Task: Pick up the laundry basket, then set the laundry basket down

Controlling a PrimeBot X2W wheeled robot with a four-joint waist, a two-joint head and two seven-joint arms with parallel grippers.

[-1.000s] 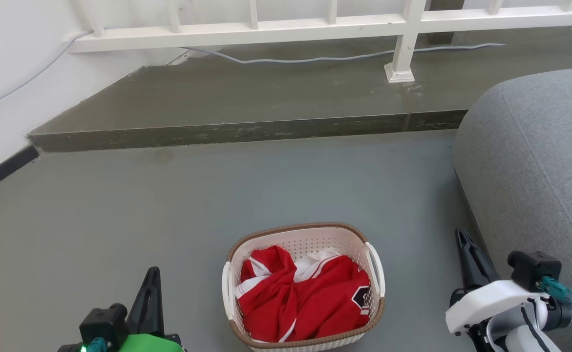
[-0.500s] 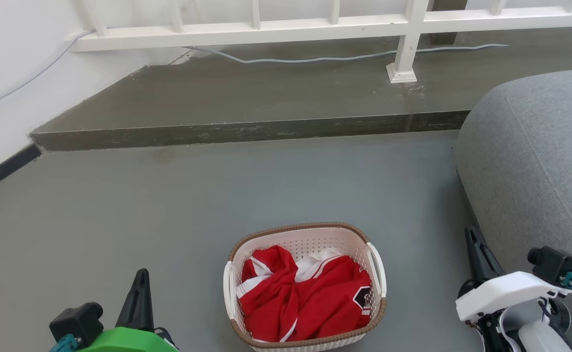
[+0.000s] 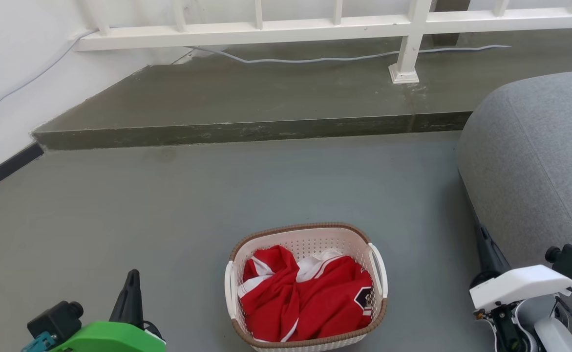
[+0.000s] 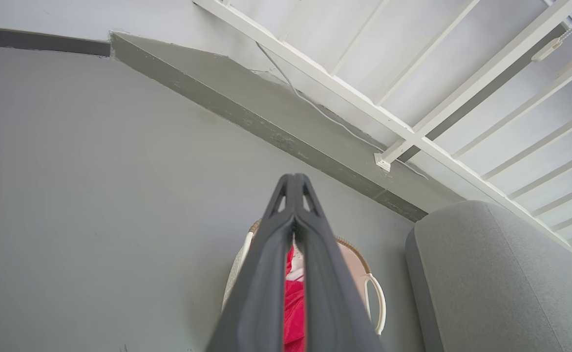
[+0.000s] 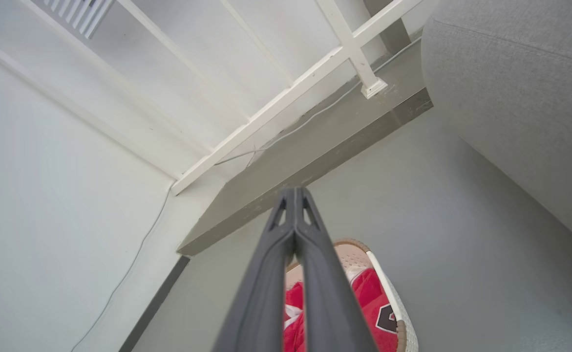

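Observation:
The laundry basket (image 3: pixel 298 228), cream-white with a brown rim and white side handles, stands on the grey floor low in the middle of the head view. A red and white garment (image 3: pixel 305 300) fills it. My left gripper (image 3: pixel 131 276) is shut and empty, left of the basket and apart from it. My right gripper (image 3: pixel 482 233) is shut and empty, to the basket's right beside the sofa. In the left wrist view the shut left gripper (image 4: pixel 294 179) hides part of the basket (image 4: pixel 353 248). In the right wrist view the shut right gripper (image 5: pixel 294 191) crosses the basket (image 5: pixel 350 242).
A grey sofa (image 3: pixel 535 161) bulks at the right, close to my right arm. A raised concrete step (image 3: pixel 246 132) runs across behind the basket, with a white railing (image 3: pixel 266 30) and a loose cable (image 3: pixel 315 59) on it. A white wall (image 3: pixel 2 73) closes the left.
Both grippers have drawn outward in the head view, the left to the left and the right toward the sofa. The basket has stayed on the floor.

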